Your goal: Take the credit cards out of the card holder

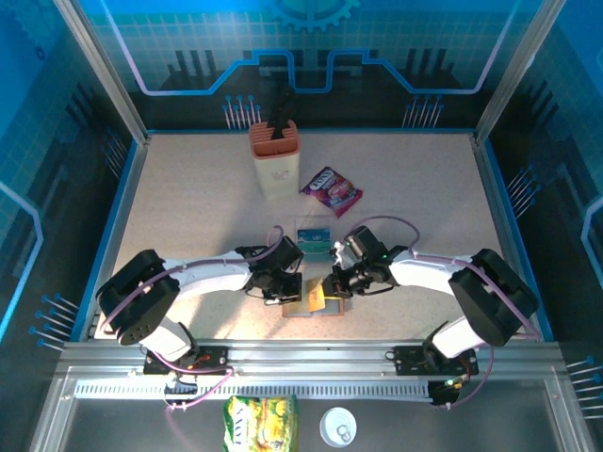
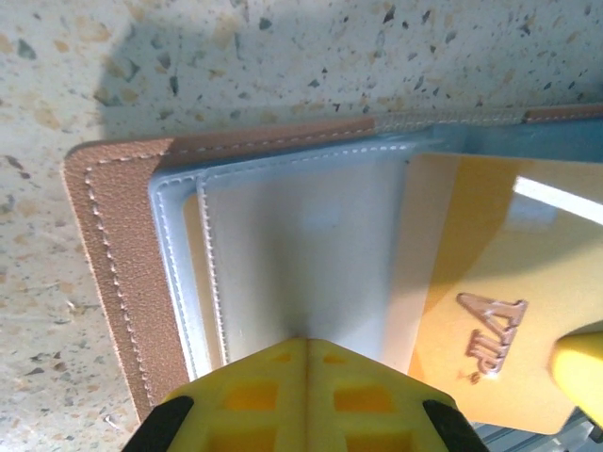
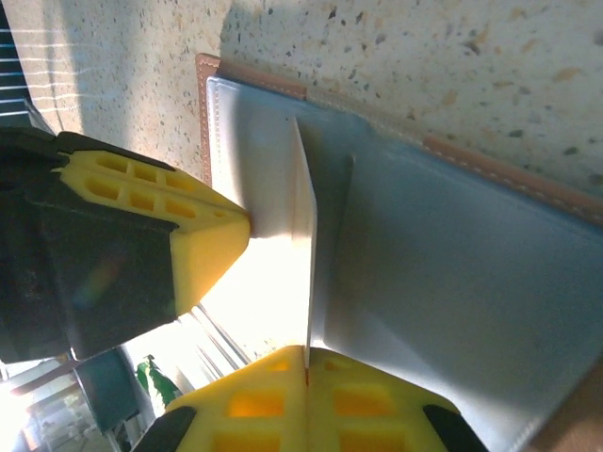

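Open holder pinned at table's near edge, centre, under left gripper, jaws together. Right gripper clamped on orange card's free edge. Thin, stiff, slick, light: probably best pinched flat, drawn straight out.

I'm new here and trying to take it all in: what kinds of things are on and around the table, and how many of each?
Wallets: 1
Orange cards: 1
Teal card piles: 1
Snack packets: 2
Beige containers: 1
White cans: 1
Total: 7
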Controlling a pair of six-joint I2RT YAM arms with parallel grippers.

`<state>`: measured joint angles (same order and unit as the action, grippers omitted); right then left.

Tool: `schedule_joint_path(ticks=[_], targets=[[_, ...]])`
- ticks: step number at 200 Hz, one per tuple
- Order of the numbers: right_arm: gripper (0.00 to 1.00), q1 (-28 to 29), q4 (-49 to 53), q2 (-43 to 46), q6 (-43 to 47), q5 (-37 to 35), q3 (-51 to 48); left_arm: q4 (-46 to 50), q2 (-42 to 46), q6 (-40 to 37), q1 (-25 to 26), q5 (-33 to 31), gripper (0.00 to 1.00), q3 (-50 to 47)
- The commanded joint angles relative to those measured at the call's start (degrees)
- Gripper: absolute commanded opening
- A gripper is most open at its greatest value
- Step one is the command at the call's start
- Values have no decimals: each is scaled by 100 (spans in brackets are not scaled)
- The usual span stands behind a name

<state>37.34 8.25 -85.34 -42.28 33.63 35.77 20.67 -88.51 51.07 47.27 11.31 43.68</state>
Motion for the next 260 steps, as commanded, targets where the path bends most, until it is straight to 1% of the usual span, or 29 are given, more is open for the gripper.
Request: schedule_joint_path(ticks=[1, 37, 69, 106, 127, 146, 175, 188, 196, 221, 260], targets=[[2, -69, 730, 228, 367, -228, 212, 314, 101, 101, 18, -94, 0, -167], [1, -82, 1522, 522, 744, -519, 606, 305, 203, 142, 13, -94, 0, -135], [0, -139, 2587, 642, 1502, -918, 1262, 343, 323, 139, 11, -118, 0, 13], [0, -175, 4002, 500, 2939, -1392, 2318, 498, 673, 142, -4, -248, 0, 183], [0, -186, 4411, 386, 3921, -1588, 2768, 596, 963, 150, -62, -378, 3, 159], [0, -197, 4634, 278, 5099, -1714, 3073, 632, 1235, 179, -163, -428, 4, 33], [0, -344, 5129, -280, 6803, -1949, 3942, 640, 1612, 218, -322, -411, 5, -246], [0, -373, 5188, -546, 7292, -2193, 4288, 664, 1762, 228, -377, -397, 5, -356], [0, -431, 5293, -740, 7549, -2137, 4570, 695, 1847, 235, -401, -402, 5, -415], [0, -595, 5745, -1432, 8085, -1942, 5611, 772, 2112, 254, -489, -416, 5, -589], [0, -775, 6221, -2531, 8633, -1947, 6968, 839, 2465, 298, -597, -403, 6, -815]])
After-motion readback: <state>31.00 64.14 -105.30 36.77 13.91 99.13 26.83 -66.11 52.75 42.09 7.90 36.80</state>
